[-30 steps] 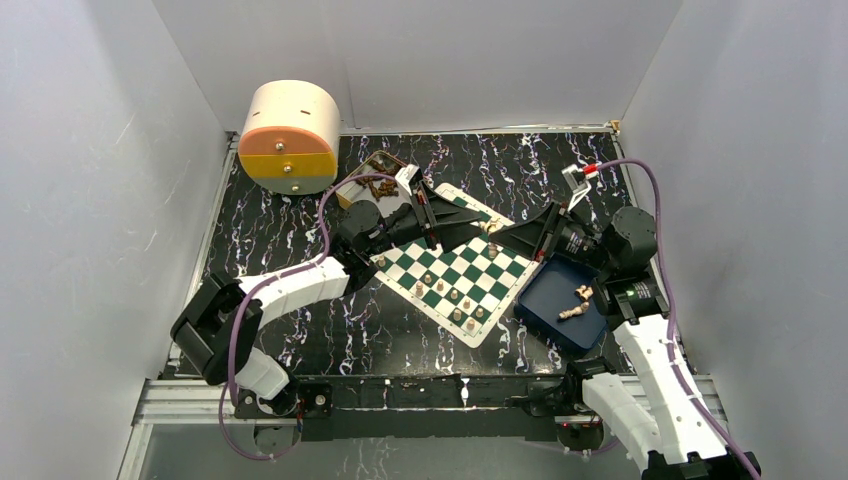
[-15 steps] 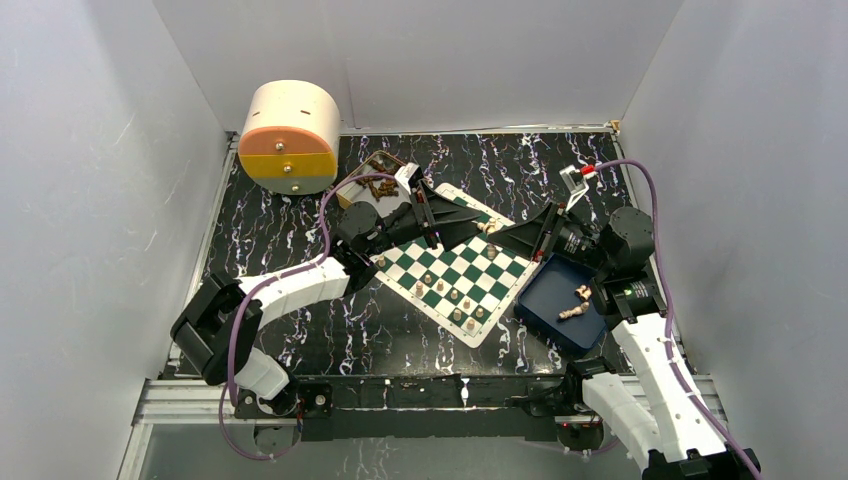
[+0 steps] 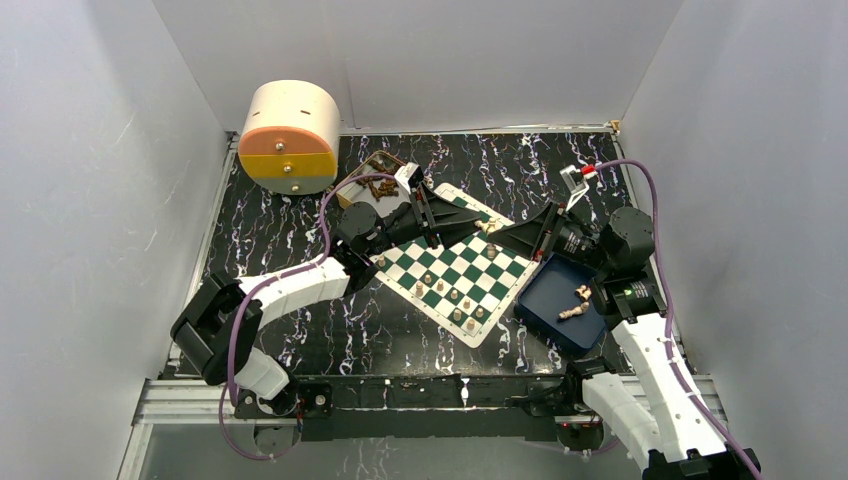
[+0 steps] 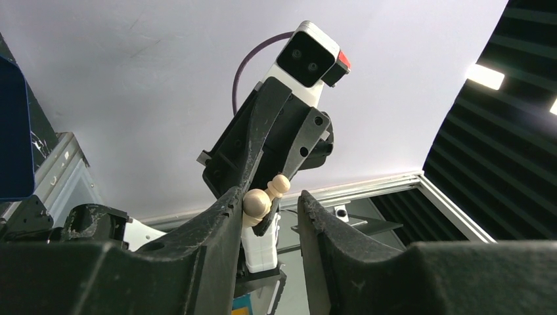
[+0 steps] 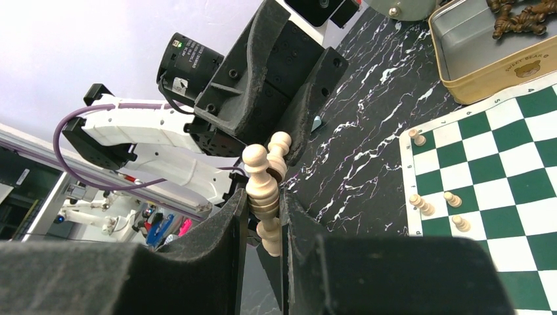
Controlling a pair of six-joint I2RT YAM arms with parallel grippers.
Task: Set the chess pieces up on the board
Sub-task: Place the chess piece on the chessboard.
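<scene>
Left wrist view: right claw [image 5: 263,197] is pinching a chess piece [image 4: 257,202], long axis pointing into the left claw [image 4: 269,210], whose jaws are standing narrowly apart around it, one side gapping.

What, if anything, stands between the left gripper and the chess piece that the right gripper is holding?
Nothing visible does. The right gripper is shut on the chess piece, and the piece's top sits between the open fingers of the left gripper, over the far side of the board.
</scene>
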